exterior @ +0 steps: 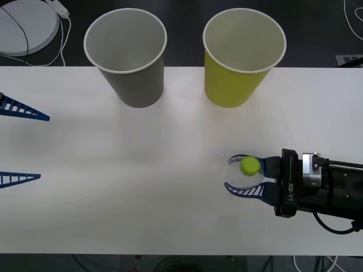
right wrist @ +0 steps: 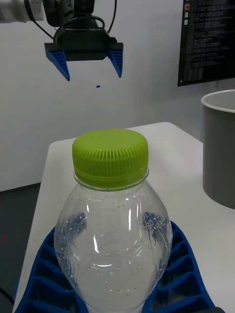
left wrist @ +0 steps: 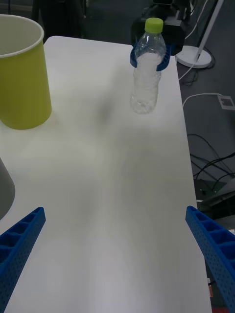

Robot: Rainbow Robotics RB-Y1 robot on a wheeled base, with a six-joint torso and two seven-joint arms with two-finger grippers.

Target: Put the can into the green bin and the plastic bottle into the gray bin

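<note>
Ribbed blue right fingers (exterior: 245, 176) clamp the clear plastic bottle (left wrist: 146, 68); left fingers (exterior: 22, 143) spread apart.

Clear bottle (exterior: 247, 170), lime cap, upright at my 4 o'clock; gray bin (exterior: 127, 56) at 11, green bin (exterior: 241, 56) at 1.

I'm seeing my left gripper (left wrist: 115, 254) hanging spread wide over the white table (left wrist: 112, 166). Across it, the right gripper (left wrist: 149, 55) is clasping the clear ribbed plastic bottle with lime-green cap (left wrist: 147, 73), beside the yellow-green paper cup (left wrist: 22, 78).
</note>
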